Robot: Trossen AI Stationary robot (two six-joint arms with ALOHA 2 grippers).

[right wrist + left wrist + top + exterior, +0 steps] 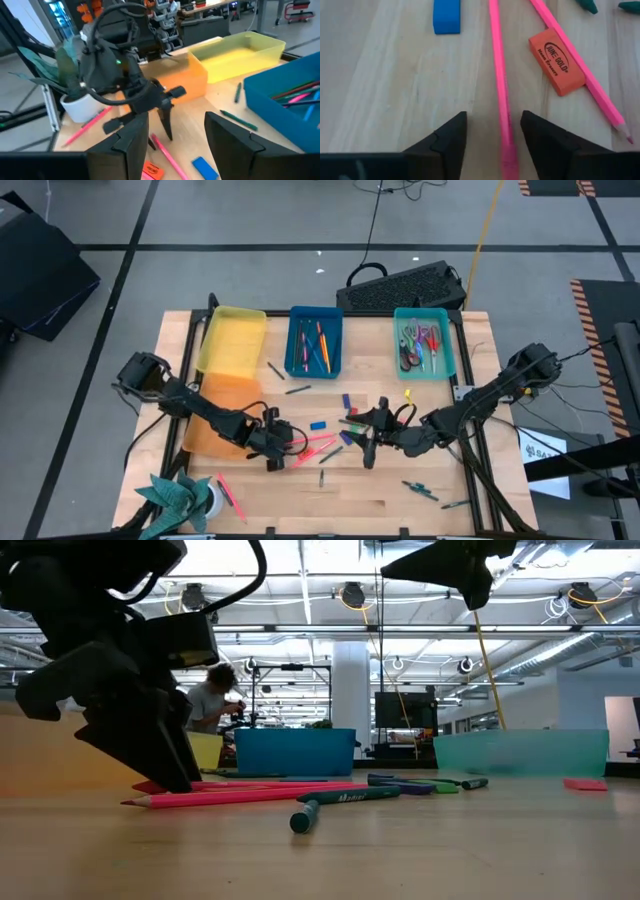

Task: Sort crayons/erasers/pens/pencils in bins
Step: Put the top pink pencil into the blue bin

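My left gripper (492, 130) is open and low over the table. Its fingers stand on either side of the near end of a pink pencil (501, 95) without touching it. A second pink pencil (580, 65) lies beside it, with an orange eraser (562, 60) against it and a blue eraser (446, 15) farther off. My right gripper (368, 455) hangs open above the table's middle, holding nothing, and points toward the left gripper (165, 107). The bins stand along the far and left edges: yellow (232, 340), orange (215, 415), blue (315, 345), teal (425, 340).
Loose pens and pencils lie about the table's middle, and a teal pen (340, 805) lies in front. Green pens (425, 492) lie near the right front. A potted plant (180, 500) stands at the front left corner, and a black case (405, 285) lies behind the far edge.
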